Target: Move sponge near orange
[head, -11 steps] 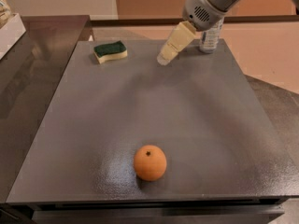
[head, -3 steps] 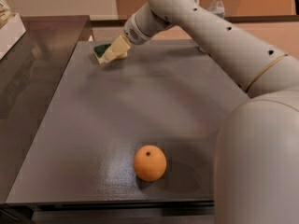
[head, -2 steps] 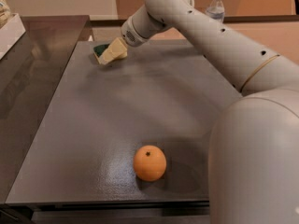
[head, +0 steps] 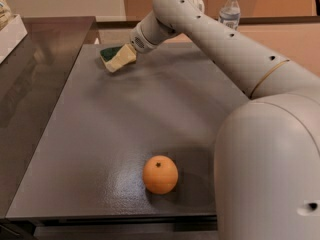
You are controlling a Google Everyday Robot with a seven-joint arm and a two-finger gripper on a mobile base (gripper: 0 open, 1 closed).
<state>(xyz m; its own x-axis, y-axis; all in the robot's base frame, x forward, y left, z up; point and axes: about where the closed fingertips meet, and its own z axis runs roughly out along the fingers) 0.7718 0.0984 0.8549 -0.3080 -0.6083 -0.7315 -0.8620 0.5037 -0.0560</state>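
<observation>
The sponge (head: 107, 52), dark green on top, lies at the back left of the grey table (head: 100, 134). Only its green left part shows. My gripper (head: 121, 59) is down on the sponge and covers its right side. The orange (head: 160, 174), round with a dark stem mark, sits near the table's front edge, well apart from the sponge. My white arm (head: 225, 49) reaches from the front right across the back of the table to the sponge.
A clear water bottle (head: 230, 9) stands on the table at the back right. A white box (head: 11, 31) sits on the dark counter at the far left. The robot's large white body (head: 270, 169) fills the front right.
The gripper has swung from the table's back right over to the sponge at the back left. In the last second it has barely moved. The orange has not moved.
</observation>
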